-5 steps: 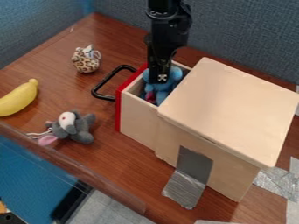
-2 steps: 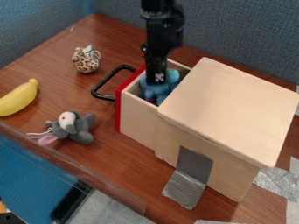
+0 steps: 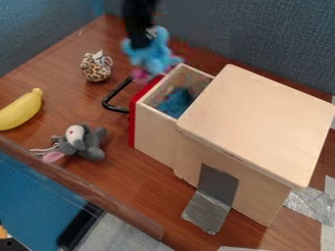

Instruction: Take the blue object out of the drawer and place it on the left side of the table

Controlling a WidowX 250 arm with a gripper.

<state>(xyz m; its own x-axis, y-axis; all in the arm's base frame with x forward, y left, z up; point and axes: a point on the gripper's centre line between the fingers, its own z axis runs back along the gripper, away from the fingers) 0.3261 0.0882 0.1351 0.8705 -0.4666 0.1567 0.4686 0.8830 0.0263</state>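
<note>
One blue plush toy [image 3: 157, 53], soft and stubby-limbed, and it's clear of the drawer [image 3: 154, 128], gripped by the black hand [image 3: 142, 40] near the red front! One more blue thing [image 3: 175, 102] sits inside those smooth, pale wooden walls. Three others on the wood-grained counter [image 3: 140, 188]: one curved yellow banana [image 3: 21, 111], one round leopard-print toy [image 3: 97, 67], one fuzzy grey plush [image 3: 81, 142]. One bent black handle [image 3: 111, 103], one boxy wooden cabinet [image 3: 258, 122], one crinkled silver strip [image 3: 206, 212] against it.
</note>
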